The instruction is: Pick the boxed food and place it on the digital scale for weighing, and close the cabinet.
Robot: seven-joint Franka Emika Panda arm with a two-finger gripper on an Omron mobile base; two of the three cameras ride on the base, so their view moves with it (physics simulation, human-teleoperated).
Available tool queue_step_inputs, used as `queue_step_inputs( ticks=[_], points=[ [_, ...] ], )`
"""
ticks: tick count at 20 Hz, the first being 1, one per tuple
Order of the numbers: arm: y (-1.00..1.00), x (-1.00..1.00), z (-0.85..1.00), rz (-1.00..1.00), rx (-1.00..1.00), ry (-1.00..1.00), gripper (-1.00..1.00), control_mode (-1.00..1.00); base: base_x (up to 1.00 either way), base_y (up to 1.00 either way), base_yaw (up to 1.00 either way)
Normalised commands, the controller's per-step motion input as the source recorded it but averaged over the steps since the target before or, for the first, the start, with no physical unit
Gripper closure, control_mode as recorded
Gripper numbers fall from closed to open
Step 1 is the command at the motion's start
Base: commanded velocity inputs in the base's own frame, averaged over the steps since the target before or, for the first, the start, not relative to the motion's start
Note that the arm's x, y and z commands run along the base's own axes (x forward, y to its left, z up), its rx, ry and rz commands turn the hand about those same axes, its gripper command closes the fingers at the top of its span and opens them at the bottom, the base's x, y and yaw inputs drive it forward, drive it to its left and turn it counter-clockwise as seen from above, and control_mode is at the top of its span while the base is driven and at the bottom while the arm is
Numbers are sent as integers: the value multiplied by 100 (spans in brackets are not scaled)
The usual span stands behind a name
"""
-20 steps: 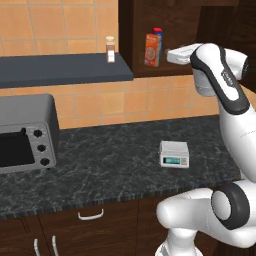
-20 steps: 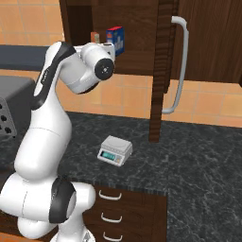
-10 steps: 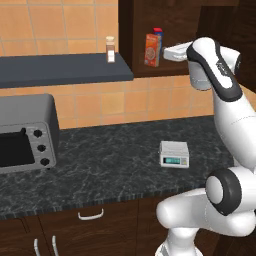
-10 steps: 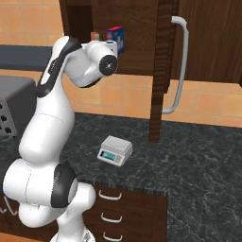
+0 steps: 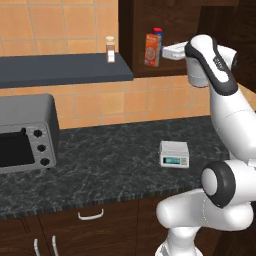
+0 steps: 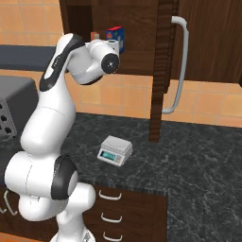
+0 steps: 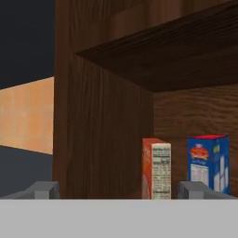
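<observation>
Both base views look forward and down from behind the arm — left and right — sharing the surface [image 5: 115, 155], the digital scale [image 5: 174, 153] and the cabinet [image 6: 208, 42]. The hand view faces close into the cabinet shelf.

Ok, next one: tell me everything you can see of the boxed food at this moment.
The boxed food is a small, slim orange-red carton that looks like cardboard, with a round brownish picture on its front and, in the hand view, a white panel of fine print on its narrow side. It stands upright on the shelf inside the open dark wooden cabinet, near the left wall. A blue carton stands close beside it; whether they touch cannot be told. Nothing grips it: the gripper is short of it.
</observation>
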Motion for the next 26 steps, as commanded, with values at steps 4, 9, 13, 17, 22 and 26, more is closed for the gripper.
queue_step_inputs(
  ticks=[4,9,13,17,22,26],
  points=[
    [-13,11,0,1,0,2,-100,-100,0,0,0],
    [0,34,0,0,0,4,-100,-100,0,0,0],
    [0,29,0,0,0,3,-100,-100,0,0,0],
    [0,29,0,0,0,3,-100,-100,0,0,0],
    [0,39,0,0,0,4,-100,-100,0,0,0],
    [5,28,0,0,0,1,-100,-100,0,0,0]
  ],
)
